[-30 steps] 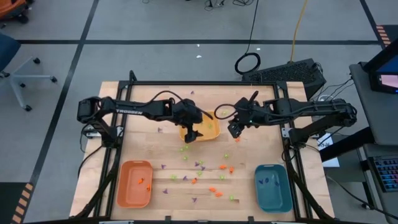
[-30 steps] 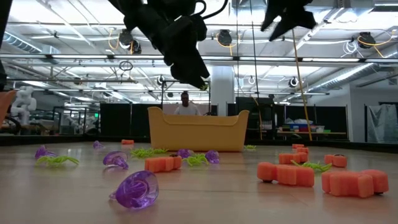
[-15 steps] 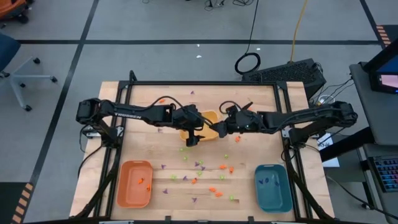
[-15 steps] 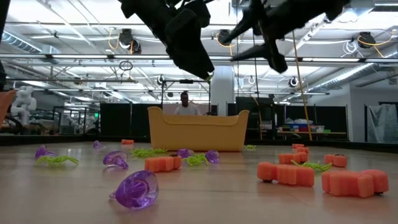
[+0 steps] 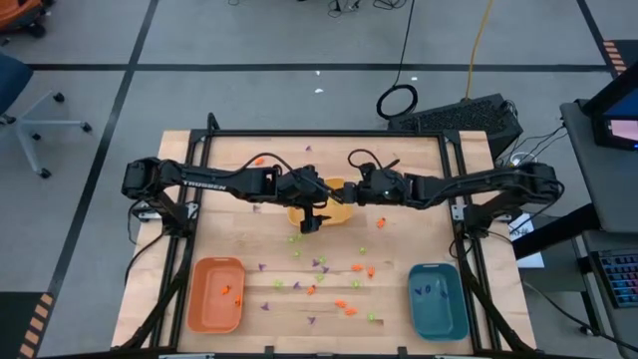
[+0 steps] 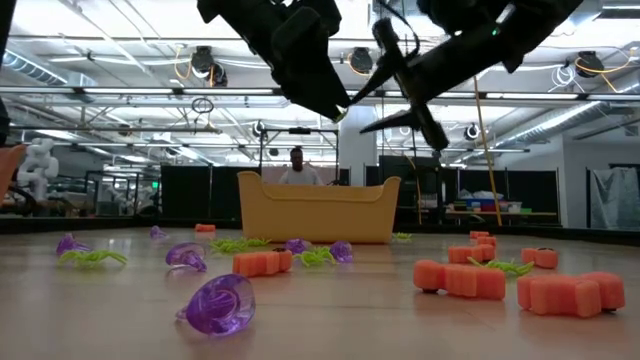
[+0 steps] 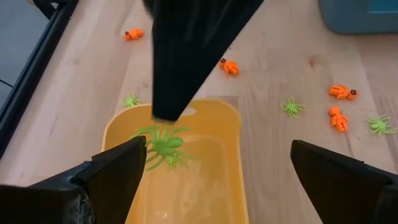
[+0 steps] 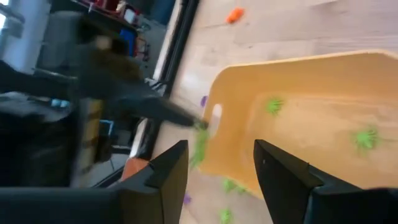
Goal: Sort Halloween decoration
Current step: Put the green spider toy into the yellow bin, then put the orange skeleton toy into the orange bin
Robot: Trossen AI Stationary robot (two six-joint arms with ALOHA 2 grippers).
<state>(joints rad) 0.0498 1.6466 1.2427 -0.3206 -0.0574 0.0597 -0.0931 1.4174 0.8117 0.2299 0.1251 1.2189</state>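
The Halloween decoration is many tiny orange, light green and purple pieces strewn over the wooden table. A yellow tray stands mid-table with green spiders lying in it. My left gripper hangs open above the tray's near part, with a green spider clinging to the tip of one finger. My right gripper reaches in from the table's right. It is open above the tray's far right part, and one of its fingers hangs over the spiders.
An orange tray with a few orange pieces stands at the near left. A teal tray with purple pieces stands at the near right. Loose pieces lie between them and in front of the yellow tray.
My right gripper has come down and toward the table's left, rolling about its own line as it went. It now hangs beside my left gripper over the yellow tray. My left gripper has risen a little.
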